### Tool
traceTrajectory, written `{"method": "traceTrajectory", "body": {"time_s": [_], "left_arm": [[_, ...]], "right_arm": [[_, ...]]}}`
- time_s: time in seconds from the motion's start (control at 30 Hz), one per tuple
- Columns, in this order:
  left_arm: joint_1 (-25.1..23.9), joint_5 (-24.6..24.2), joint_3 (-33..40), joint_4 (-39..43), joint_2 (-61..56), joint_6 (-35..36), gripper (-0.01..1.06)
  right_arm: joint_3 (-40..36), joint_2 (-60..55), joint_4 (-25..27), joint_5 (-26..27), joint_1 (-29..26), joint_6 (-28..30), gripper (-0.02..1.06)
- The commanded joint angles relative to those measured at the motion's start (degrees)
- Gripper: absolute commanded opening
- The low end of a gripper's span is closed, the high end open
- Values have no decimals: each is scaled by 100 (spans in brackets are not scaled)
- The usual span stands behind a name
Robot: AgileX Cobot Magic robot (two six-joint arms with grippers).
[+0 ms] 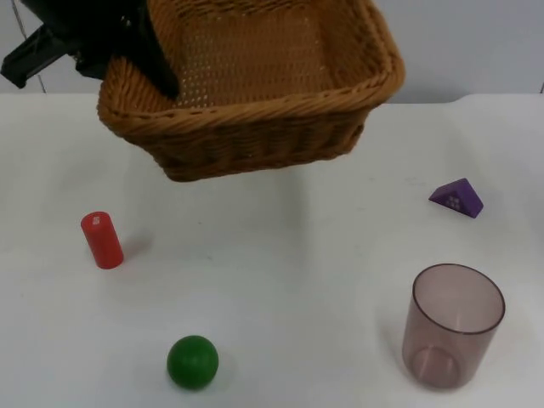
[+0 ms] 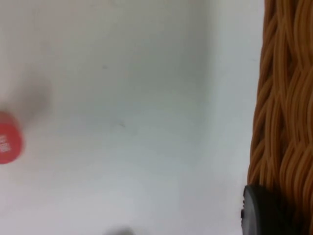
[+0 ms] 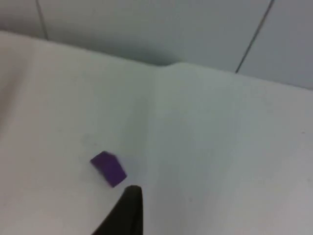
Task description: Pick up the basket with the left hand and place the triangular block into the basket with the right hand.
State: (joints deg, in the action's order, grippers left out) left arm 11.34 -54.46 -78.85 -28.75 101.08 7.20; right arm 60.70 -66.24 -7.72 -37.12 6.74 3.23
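The woven brown basket (image 1: 255, 127) hangs tilted above the back of the table. My left gripper (image 1: 160, 78) is shut on its left rim, one finger inside the wall. In the left wrist view the basket's weave (image 2: 283, 98) runs beside a black fingertip (image 2: 261, 210). The purple triangular block (image 1: 456, 198) lies on the table at the right, apart from the basket. In the right wrist view my right gripper (image 3: 128, 210) hovers over the table a short way from the purple block (image 3: 108, 168), holding nothing that I can see.
A red cylinder (image 1: 102, 240) stands at the left and shows again as a red cylinder (image 2: 7, 142) below the left wrist. A green ball (image 1: 192, 362) sits near the front. A translucent pinkish cup (image 1: 452, 325) stands front right, below the block.
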Motion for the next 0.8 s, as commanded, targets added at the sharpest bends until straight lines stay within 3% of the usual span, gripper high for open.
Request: {"method": "traceTrajectory", "body": {"time_s": [0.0, 0.33, 0.43, 0.5, 0.67, 0.77], "left_arm": [[-13, 116, -20, 106, -95, 230, 0], [-13, 78, -20, 286, -95, 230, 0], [-13, 78, -20, 244, -95, 230, 0], [0, 78, -20, 243, -95, 230, 0], [1, 78, -20, 243, -95, 219, 0], [1, 78, -20, 243, -95, 208, 0]], "right_arm": [[25, -337, 251, 230, -19, 514, 105], [25, -2409, 534, 1287, -19, 1298, 105], [51, -3112, 1034, 1674, -19, 2056, 105], [197, -3539, 1255, 1730, -19, 2412, 105], [788, -4260, 1297, 1589, -19, 2619, 105], [1186, -4566, 1710, 1372, -19, 3106, 105]]}}
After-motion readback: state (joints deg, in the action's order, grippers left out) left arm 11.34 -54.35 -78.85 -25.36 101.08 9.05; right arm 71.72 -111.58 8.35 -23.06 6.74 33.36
